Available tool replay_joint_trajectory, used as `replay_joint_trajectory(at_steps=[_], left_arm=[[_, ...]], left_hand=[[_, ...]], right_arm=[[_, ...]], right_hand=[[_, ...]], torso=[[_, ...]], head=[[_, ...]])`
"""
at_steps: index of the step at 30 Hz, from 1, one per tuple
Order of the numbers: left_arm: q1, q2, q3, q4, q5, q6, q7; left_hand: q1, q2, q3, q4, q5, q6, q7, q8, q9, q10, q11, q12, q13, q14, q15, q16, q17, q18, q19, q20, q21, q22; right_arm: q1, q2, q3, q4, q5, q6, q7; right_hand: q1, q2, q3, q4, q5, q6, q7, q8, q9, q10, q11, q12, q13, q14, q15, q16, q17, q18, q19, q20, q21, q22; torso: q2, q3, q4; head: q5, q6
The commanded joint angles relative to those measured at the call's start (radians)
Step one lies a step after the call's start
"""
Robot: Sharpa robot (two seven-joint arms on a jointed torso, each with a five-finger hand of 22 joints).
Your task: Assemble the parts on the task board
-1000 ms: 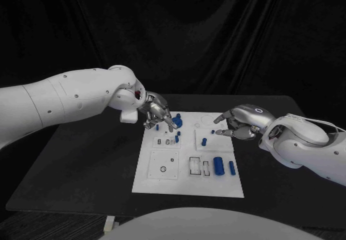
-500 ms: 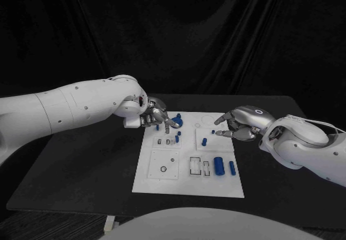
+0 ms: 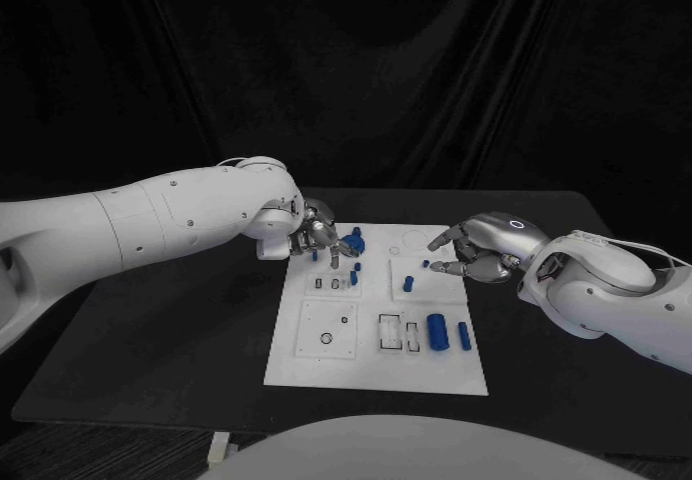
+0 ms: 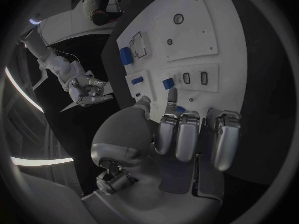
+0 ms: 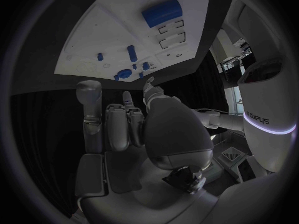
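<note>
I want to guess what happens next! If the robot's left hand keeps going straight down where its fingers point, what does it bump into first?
Probably the small blue parts at the far end of the task board. The left hand hangs right over them, fingers pointing down. How high it hangs is hard to tell.

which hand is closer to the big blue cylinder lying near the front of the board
Right, by a small margin. The big blue cylinder lies on the task board. The right hand hovers over the board's far right edge; the left hand hangs over the far left corner.
</note>
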Motion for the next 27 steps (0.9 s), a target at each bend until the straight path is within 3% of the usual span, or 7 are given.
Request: replay_joint_trajectory(at_steps=[1, 14, 27], left_arm=[[-0.008, 0.009, 0.001, -0.003, -0.006, -0.018, -0.062], [-0.032, 0.037, 0.001, -0.013, -0.006, -0.037, -0.095], [-0.038, 0.063, 0.001, -0.033, -0.006, -0.037, -0.080]], left_hand=[[0.011, -0.001, 0.009, -0.007, 0.010, 0.006, -0.008, 0.013, 0.022, 0.105, -0.010, 0.002, 0.263, 0.108, -0.010, 0.003, 0.263, -0.002, 0.092, -0.008, -0.002, 0.249], [-0.002, 0.004, 0.034, -0.022, 0.042, -0.034, -0.019, 0.071, 0.177, 0.105, -0.021, 0.002, 0.263, 0.108, -0.022, 0.003, 0.263, 0.003, 0.076, -0.021, -0.010, 0.233], [-0.001, 0.002, 0.050, -0.034, 0.048, -0.056, -0.019, 0.086, 0.244, 0.105, -0.021, 0.002, 0.263, 0.108, -0.022, 0.003, 0.263, 0.007, 0.062, -0.021, -0.018, 0.220]], right_arm=[[-0.003, -0.004, 0.001, 0.003, -0.001, -0.016, 0.000], [-0.002, -0.010, 0.001, 0.003, -0.001, -0.020, -0.006], [-0.002, -0.005, 0.001, -0.005, -0.001, -0.019, -0.012]], right_hand=[[-0.012, 0.000, -0.002, -0.001, 0.007, 0.007, -0.001, -0.006, -0.001, 0.008, 0.002, 0.007, 0.121, 0.056, -0.001, 0.004, 0.054, 0.006, 0.008, 0.001, -0.002, 0.080], [-0.012, -0.001, -0.002, -0.003, 0.014, 0.007, 0.000, -0.006, -0.002, 0.009, 0.002, 0.008, 0.122, 0.056, -0.001, 0.006, 0.055, 0.005, 0.009, 0.001, 0.001, 0.081], [-0.009, -0.002, 0.000, -0.006, 0.021, 0.010, 0.001, -0.006, -0.002, 0.009, 0.003, 0.008, 0.122, 0.057, -0.001, 0.006, 0.055, 0.005, 0.010, 0.001, -0.001, 0.082]], torso=[[-0.001, 0.0002, 0.0001], [0.000, 0.0010, -0.0015], [-0.001, 0.0007, 0.0011]], head=[[0.001, 0.000], [0.003, 0.000], [-0.001, 0.000]])
